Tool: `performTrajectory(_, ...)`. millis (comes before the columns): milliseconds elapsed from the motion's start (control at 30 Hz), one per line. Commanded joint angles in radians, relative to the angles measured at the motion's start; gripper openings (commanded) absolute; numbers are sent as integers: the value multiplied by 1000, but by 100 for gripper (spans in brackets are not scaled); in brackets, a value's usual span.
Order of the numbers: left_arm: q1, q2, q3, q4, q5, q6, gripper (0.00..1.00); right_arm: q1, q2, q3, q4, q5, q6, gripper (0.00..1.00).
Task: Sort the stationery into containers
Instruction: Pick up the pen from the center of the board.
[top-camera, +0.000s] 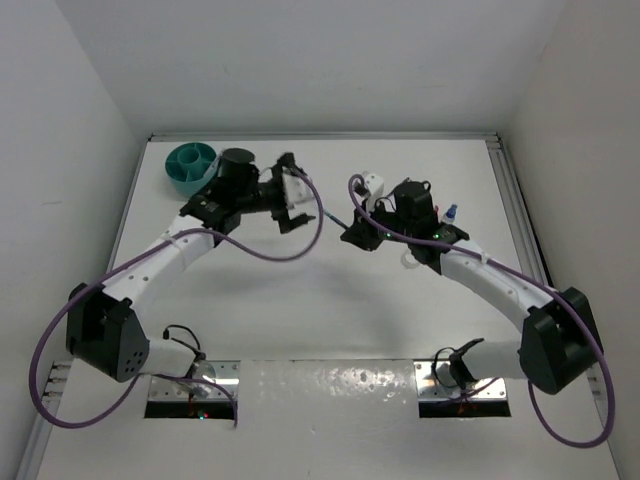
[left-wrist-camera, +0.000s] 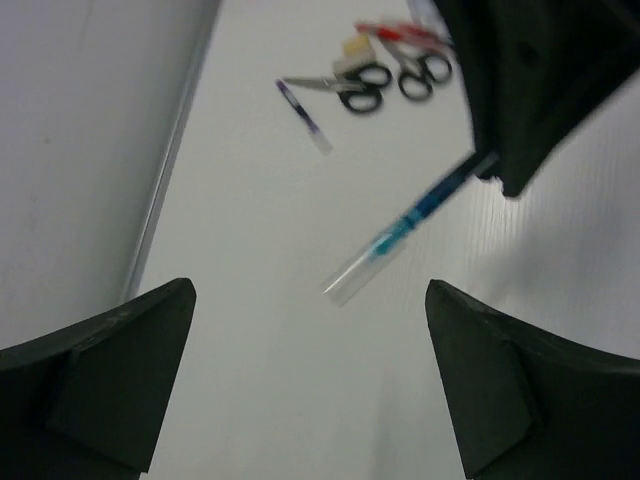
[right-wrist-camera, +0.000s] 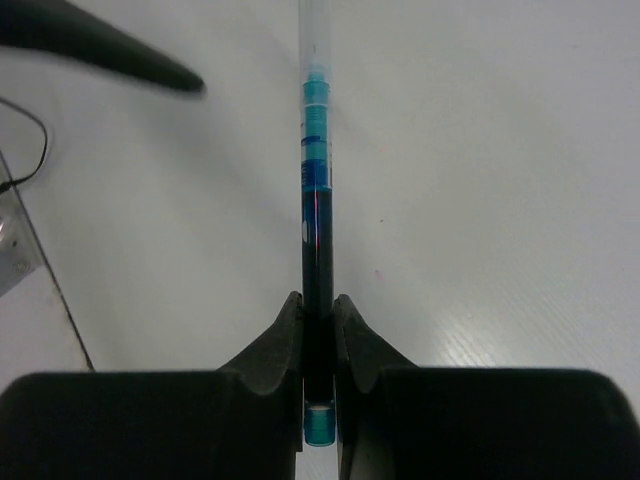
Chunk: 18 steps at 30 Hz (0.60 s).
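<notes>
The right hand (right-wrist-camera: 317, 335) is clamped on the blue pen (right-wrist-camera: 316, 180). Its 2 fingers pinch the dark barrel near the back end, and the clear end juts out ahead. The left hand (left-wrist-camera: 310, 385) has its fingers wide apart and holds nothing. The pen's clear tip hangs just beyond it and touches neither finger. From above, the 2 hands face each other over the middle of the counter (top-camera: 330, 300), with the pen spanning the gap between them, apparently off the surface.

The step in hand looks like getting this 1 pen to the teal organiser (top-camera: 190, 166). The organiser sits in the far left corner, close to the left arm and well apart from the right hand. The next move probably calls for the left hand to close on the pen's clear end. The right hand would then let go, and the left arm would carry the pen left and far and tip it upright over a compartment.

Only the left wrist view shows the other stationery: 2 scissors (left-wrist-camera: 362, 92), a red pen (left-wrist-camera: 400, 32) and a beige block (left-wrist-camera: 353, 50) clustered together, with a second blue pen (left-wrist-camera: 303, 115) just beside them, all lying on the counter. Only the right wrist view shows the pinch on the barrel plainly. Only the top view shows the organiser, though its compartments are too small there to tell what they hold.
</notes>
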<state>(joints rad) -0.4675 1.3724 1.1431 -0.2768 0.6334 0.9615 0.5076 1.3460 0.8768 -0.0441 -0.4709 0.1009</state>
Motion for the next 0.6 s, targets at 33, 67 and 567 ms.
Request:
performTrajectory(33, 141, -96, -35, 448, 181, -930, 95, 22, -109, -134, 353, 138, 149, 0)
performTrajectory(67, 141, -95, -48, 482, 181, -1051, 91, 31, -122, -154, 387, 164, 161, 0)
performTrajectory(567, 86, -73, -220, 892, 151, -1549, 61, 178, -160, -204, 716, 397, 135, 0)
